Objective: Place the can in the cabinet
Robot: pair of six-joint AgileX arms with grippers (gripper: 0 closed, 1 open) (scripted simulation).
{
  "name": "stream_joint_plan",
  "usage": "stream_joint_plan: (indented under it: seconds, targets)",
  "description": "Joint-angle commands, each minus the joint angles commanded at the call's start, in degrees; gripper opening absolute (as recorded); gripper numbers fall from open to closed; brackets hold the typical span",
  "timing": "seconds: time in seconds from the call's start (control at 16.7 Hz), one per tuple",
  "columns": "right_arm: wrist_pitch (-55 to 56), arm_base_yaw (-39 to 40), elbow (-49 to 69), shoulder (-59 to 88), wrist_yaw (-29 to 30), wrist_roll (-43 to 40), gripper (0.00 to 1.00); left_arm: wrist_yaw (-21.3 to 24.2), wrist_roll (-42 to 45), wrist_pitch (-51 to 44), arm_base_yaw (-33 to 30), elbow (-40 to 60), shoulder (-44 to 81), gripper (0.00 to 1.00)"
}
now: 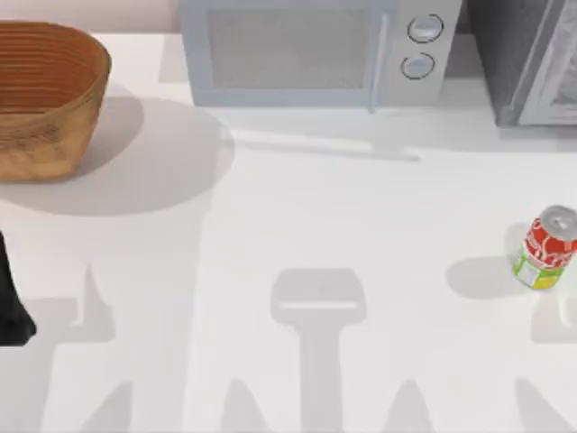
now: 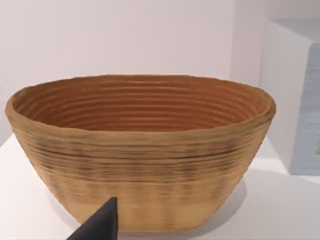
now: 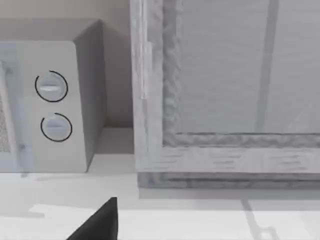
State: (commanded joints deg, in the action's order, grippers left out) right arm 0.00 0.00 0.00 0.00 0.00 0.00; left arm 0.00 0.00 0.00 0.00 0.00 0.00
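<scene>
1. Fingers are seen as one dark tip (image 2: 102, 222) in the left wrist view and one dark tip (image 3: 100, 222) in the right wrist view; whether either gripper is released or clenched cannot be told, and nothing is seen between them.
2. From above, the left arm (image 1: 11, 302) is seen as a dark shape at the left edge of the table (image 1: 297, 225), near side, well apart from the can.
3. Standing upright on the table near its right edge is the can (image 1: 544, 248), with silver top, red label and yellow-green lower band. It is touched by no finger.
4. At the far right corner stands the cabinet (image 1: 509, 54), with dark speckled walls and a pale framed door; the can stands on the near side of it, well apart.
5. Left of the cabinet, at the far edge, stands the light grey microwave (image 1: 306, 50) with two round knobs.
6. At the far left sits a woven basket (image 1: 45, 95).
7. Through the left wrist view the basket (image 2: 140, 150) is shown close, its ribbed inner wall facing the camera.
8. Through the right wrist view the cabinet door (image 3: 225, 90) is shown closed, with the microwave knobs (image 3: 52, 105) beside it.
</scene>
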Motion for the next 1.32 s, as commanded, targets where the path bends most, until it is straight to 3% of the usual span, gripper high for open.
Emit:
stream_joint_plan:
  seconds: [0.24,0.48,1.32]
  targets:
    - [1.5,0.4,0.1,1.6,0.4,0.1,1.0,0.0,0.0,0.0,0.0,0.0,0.0,1.0]
    - [9.9,2.5,0.6,11.3,2.6,0.9,1.0,0.0,0.0,0.0,0.0,0.0,0.0,1.0]
    - [64.7,17.3,1.6,79.3,17.6,6.1,1.0,0.0,0.0,0.0,0.0,0.0,0.0,1.0]
